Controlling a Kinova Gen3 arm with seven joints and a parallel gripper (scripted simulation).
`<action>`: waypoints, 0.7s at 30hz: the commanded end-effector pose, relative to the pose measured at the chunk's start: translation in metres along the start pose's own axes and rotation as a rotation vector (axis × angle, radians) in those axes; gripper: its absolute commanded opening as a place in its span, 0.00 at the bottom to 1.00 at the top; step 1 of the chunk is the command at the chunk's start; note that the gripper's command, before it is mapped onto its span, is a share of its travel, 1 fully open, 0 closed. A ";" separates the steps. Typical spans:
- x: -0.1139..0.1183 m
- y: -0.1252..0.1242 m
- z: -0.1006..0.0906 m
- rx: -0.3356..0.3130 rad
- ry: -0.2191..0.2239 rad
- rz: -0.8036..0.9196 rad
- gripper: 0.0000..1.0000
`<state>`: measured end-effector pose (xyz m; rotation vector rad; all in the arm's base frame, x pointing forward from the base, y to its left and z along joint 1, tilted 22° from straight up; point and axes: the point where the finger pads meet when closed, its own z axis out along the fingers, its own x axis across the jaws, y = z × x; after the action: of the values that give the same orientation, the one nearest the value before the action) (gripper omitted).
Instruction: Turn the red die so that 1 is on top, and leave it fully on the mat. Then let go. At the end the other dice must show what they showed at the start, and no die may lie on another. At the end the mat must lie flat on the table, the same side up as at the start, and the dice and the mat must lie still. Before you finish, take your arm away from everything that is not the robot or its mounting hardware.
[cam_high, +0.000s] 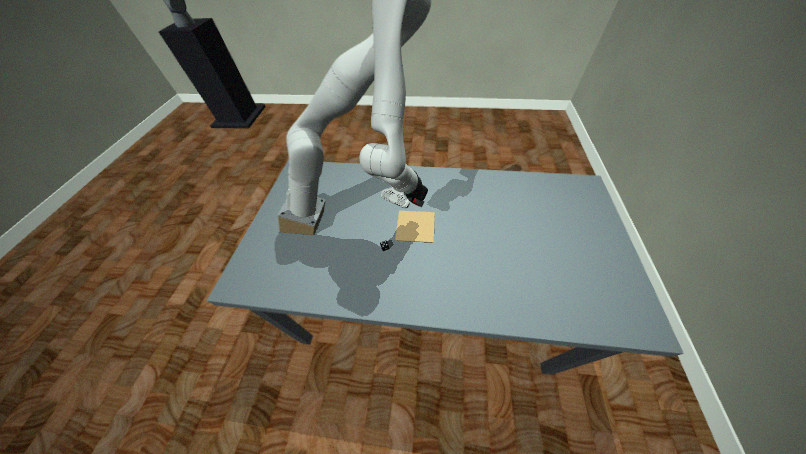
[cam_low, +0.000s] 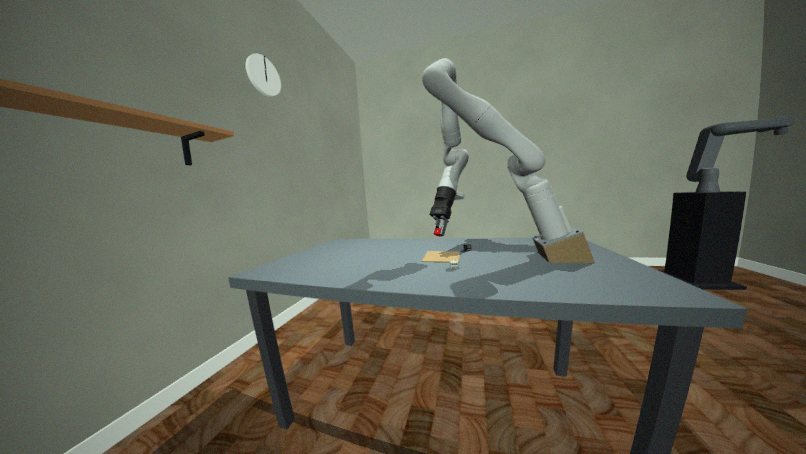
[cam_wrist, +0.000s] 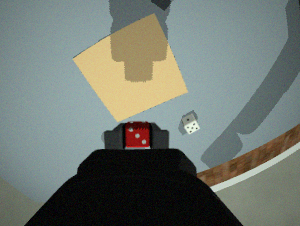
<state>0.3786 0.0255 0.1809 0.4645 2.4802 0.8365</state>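
Observation:
My gripper (cam_wrist: 137, 132) is shut on the red die (cam_wrist: 137, 136) and holds it in the air above the table, near the far edge of the tan mat (cam_wrist: 130, 67). The die's face toward the wrist camera shows three white pips. The gripper with the red die also shows in the top view (cam_high: 417, 198) and in the exterior view (cam_low: 437, 230), well above the mat (cam_low: 441, 257). The mat (cam_high: 416, 226) lies flat with nothing on it. A white die (cam_wrist: 191, 124) lies on the table off another side of the mat.
The arm's tan base block (cam_high: 301, 221) stands on the table to the left of the mat. The black die (cam_high: 385, 244) lies between the base and the mat. The table's far edge (cam_wrist: 252, 158) runs close to the white die. A second dark arm on a black pedestal (cam_low: 705, 236) stands off the table.

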 end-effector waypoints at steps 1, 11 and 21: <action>-0.006 -0.018 -0.006 -0.029 -0.025 0.037 0.49; -0.007 -0.018 -0.007 -0.208 -0.032 0.035 0.49; -0.007 -0.019 -0.008 -0.380 -0.039 0.033 0.49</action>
<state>0.3793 0.0188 0.1843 0.3486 2.2377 1.2401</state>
